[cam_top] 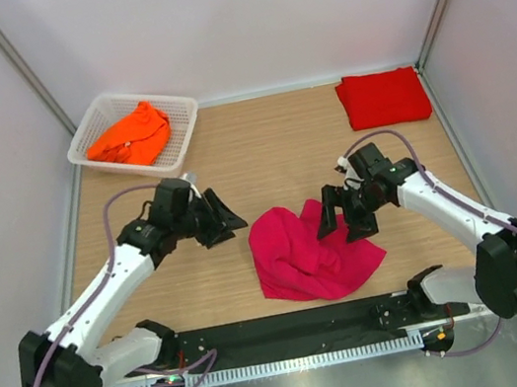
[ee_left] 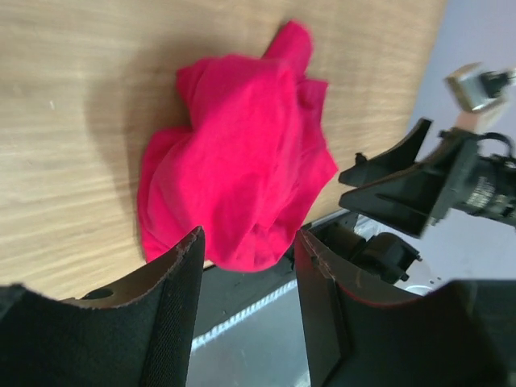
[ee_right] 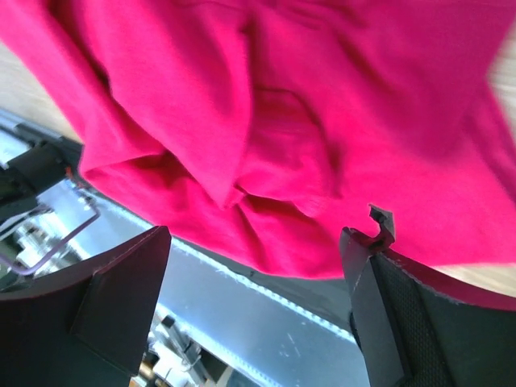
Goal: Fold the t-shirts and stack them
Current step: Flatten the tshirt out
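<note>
The magenta-pink t-shirt lies crumpled in a heap on the table between the two arms; it also shows in the left wrist view and fills the right wrist view. The red t-shirt lies folded flat at the back right. The orange t-shirt lies bunched in the white basket. My left gripper is open and empty, just left of the pink heap. My right gripper is open and empty, above the heap's right edge.
The white lattice basket stands at the back left corner. A black strip with the arm bases runs along the near table edge. White walls enclose the table on three sides. Bare wood lies behind the pink shirt.
</note>
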